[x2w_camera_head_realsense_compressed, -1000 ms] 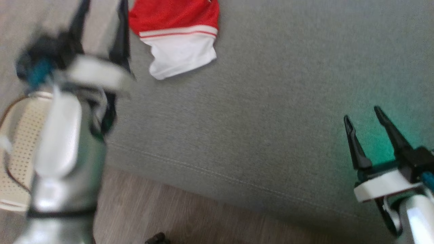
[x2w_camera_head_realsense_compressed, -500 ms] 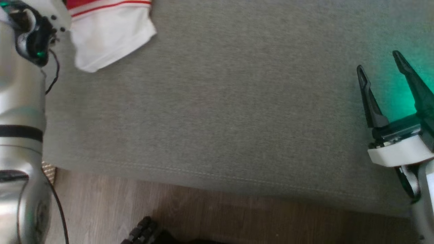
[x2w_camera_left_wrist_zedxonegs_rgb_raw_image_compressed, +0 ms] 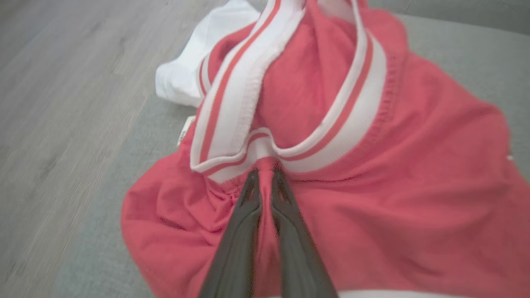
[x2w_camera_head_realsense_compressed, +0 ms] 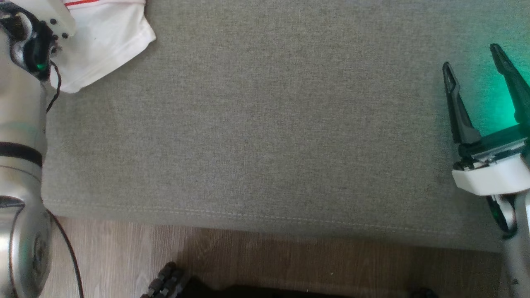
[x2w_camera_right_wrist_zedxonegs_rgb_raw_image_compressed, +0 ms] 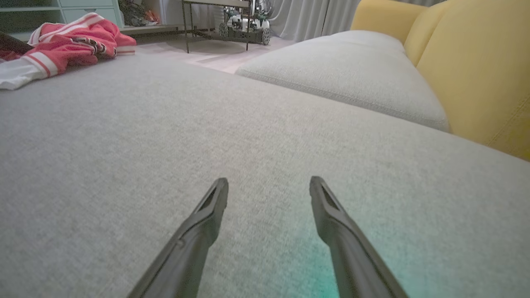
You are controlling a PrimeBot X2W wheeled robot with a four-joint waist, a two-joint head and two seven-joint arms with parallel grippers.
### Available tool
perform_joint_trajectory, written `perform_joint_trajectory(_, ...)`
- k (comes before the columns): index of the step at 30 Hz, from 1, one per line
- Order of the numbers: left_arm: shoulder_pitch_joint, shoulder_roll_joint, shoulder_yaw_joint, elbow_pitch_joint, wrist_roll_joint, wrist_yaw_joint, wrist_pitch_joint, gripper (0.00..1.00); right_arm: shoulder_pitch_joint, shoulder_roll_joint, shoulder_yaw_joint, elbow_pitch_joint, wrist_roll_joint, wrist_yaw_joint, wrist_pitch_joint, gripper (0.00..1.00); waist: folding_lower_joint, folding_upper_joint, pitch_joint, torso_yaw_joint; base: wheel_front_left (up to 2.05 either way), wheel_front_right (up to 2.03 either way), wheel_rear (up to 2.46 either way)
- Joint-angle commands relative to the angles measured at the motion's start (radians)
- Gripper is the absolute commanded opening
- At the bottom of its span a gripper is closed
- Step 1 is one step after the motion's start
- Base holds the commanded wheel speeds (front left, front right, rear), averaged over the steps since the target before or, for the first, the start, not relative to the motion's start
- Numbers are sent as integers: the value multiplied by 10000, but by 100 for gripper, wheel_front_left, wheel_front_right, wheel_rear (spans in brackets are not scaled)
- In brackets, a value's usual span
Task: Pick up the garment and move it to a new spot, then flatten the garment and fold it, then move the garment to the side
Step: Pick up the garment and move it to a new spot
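Garment (x2w_camera_left_wrist_zedxonegs_rgb_raw_image_compressed: 372, 186), seemingly soft, light and limp, lies bunched at ten o'clock on the cushion (x2w_camera_head_realsense_compressed: 269, 124). Left gripper (x2w_camera_left_wrist_zedxonegs_rgb_raw_image_compressed: 265, 176) pinches red cloth beneath the striped collar (probably a sound hold). Right gripper (x2w_camera_head_realsense_compressed: 470, 57) gapes, empty.

Head view looks steeply down on the grey cushion (x2w_camera_head_realsense_compressed: 265, 124). Left wrist view sits close above the garment (x2w_camera_left_wrist_zedxonegs_rgb_raw_image_compressed: 372, 186). Right wrist view skims low across the same cushion, the garment distant at upper left.

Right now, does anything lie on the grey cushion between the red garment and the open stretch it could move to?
Nothing visible does. The left gripper is shut on the garment below its striped band, and the cushion stretches unbroken toward the open right gripper.
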Motion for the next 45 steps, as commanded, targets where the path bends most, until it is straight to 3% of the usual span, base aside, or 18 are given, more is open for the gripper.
perform_joint_trajectory(1, -71, 575, 21, -303, -74, -57, -559, 0, 54, 94, 198, -293, -17, -4, -65, 100, 0, 1, -194, -20, 0, 0, 0)
perform_joint_trajectory(7, 69, 590, -1059, -1034, -490, -66, -1982, 0, 45, 454, 182, -97, 81, -4, -65, 100, 0, 1, -1023, -77, 0, 0, 0)
perform_joint_trajectory(15, 325, 755, -2681, -2787, -1537, -67, -2492, 0, 278, 1182, 40, 43, 193, -4, -65, 100, 0, 1, -2273, -454, 0, 0, 0)
perform_joint_trajectory(25, 719, 1308, -4408, -5414, -2727, -68, -2047, 0, 367, 2094, 173, 93, 375, -4, -65, 100, 0, 1, -3266, -2166, 0, 0, 0)
perform_joint_trajectory(35, 1104, 676, -5235, -6621, -2816, 146, -1365, 0, 148, 2318, 46, -151, 899, -4, -65, 100, 0, 1, -3256, -4138, 0, 0, 0)
perform_joint_trajectory(45, 2149, -348, -6431, -5128, -2142, 516, -1841, 0, 53, 2323, 298, -471, 1435, -4, -65, 100, 0, 1, -2543, -4949, 0, 0, 0)
